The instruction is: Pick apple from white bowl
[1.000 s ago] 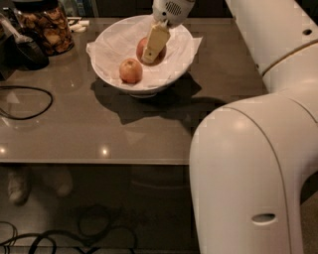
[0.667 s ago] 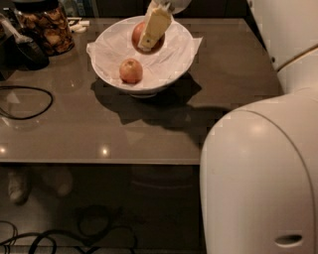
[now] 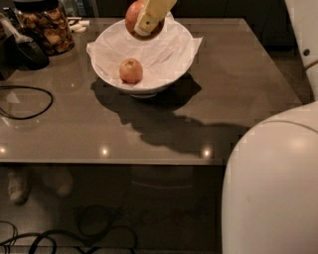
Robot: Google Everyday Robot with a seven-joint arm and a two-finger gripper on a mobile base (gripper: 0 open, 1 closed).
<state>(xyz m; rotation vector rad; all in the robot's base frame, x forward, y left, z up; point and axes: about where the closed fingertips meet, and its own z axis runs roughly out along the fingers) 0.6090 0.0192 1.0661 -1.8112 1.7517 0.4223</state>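
The white bowl (image 3: 164,74) lined with crumpled white paper stands on the far middle of the grey table. My gripper (image 3: 144,21) is at the top edge of the view, above the bowl's far rim, shut on the pinkish-red apple (image 3: 132,15), which hangs clear of the bowl. One cream fingertip (image 3: 149,19) covers the apple's front. A second, yellower-orange apple (image 3: 131,70) lies inside the bowl on the left.
A glass jar of brown snacks (image 3: 44,27) and a dark object (image 3: 27,52) stand at the far left. A black cable (image 3: 25,101) loops on the table's left. My white arm (image 3: 273,188) fills the lower right. Cables lie on the floor.
My gripper has risen out of the bowl with the apple in it. The other apple has stayed in the bowl.
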